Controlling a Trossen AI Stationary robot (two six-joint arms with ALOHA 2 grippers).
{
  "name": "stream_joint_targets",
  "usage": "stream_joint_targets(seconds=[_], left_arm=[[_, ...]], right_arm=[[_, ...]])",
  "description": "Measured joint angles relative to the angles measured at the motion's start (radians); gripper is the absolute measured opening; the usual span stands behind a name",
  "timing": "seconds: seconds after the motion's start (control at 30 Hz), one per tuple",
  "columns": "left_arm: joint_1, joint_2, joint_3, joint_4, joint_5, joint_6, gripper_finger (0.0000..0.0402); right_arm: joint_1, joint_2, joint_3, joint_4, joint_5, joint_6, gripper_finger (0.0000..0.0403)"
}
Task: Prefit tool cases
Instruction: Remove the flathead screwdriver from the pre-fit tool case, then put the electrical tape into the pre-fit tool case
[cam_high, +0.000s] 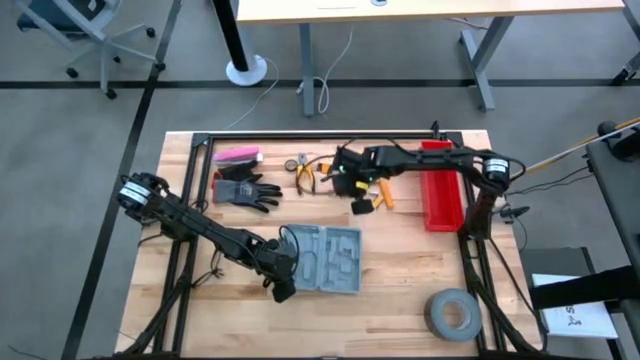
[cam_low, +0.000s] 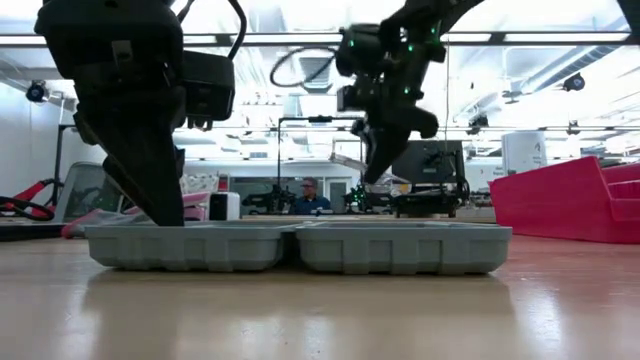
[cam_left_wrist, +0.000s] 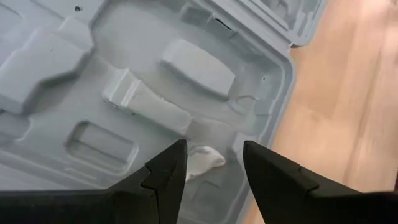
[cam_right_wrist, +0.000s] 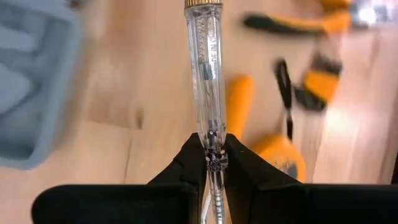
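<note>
Gripped between the pressed-together fingers of the right hand (cam_right_wrist: 213, 155), a clear-handled tester screwdriver (cam_right_wrist: 206, 68) is seen close up in the right wrist view, its long axis running straight out from the fingertips toward a brass-coloured end cap. Beyond it, orange-handled tools (cam_right_wrist: 273, 93) lie scattered on the bare wood.

From above, nearest the tabletop's (cam_high: 400, 290) front edge, a grey tape roll (cam_high: 452, 313) is set at about five o'clock. Just past it, the grey-blue tool case (cam_high: 330, 262) lies opened flat at centre, its long axis running from nine to three o'clock, moulded slots facing up. The left hand (cam_high: 283, 283) is poised at the case's eight o'clock corner, fingers spread and holding nothing, over the moulded tray (cam_left_wrist: 143, 93).

Farther back, the right hand (cam_high: 347, 170) is held above the orange-handled tools (cam_high: 372, 196), with the case at roughly six to seven o'clock from it. The left arm is nearer the case, but the tool is carried by the right; a matching slot would probably have to be lined up with the screwdriver's long axis. A red bin (cam_high: 440, 190) and black gloves (cam_high: 245, 190) are seen at the back.
</note>
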Motion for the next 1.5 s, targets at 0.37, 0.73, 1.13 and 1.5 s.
stream_joint_targets(seconds=[0.37,0.73,1.13,1.5], left_arm=[[0.000,0.000,0.000,0.014,-0.001,0.008,0.0165],[0.000,0.000,0.000,0.019,0.000,-0.004,0.0165],[-0.001,0.000,0.000,0.036,0.006,-0.009,0.0165],[-0.034,0.018,0.029,0.071,0.011,-0.013,0.0165]], right_arm=[[-0.039,0.072,0.000,-0.074,-0.053,0.144,0.0020],[-0.018,0.141,0.000,-0.074,-0.045,0.188,0.0039],[-0.014,0.136,0.000,-0.070,-0.045,0.194,0.0097],[0.106,0.014,0.001,-0.086,-0.056,0.218,0.0131]])
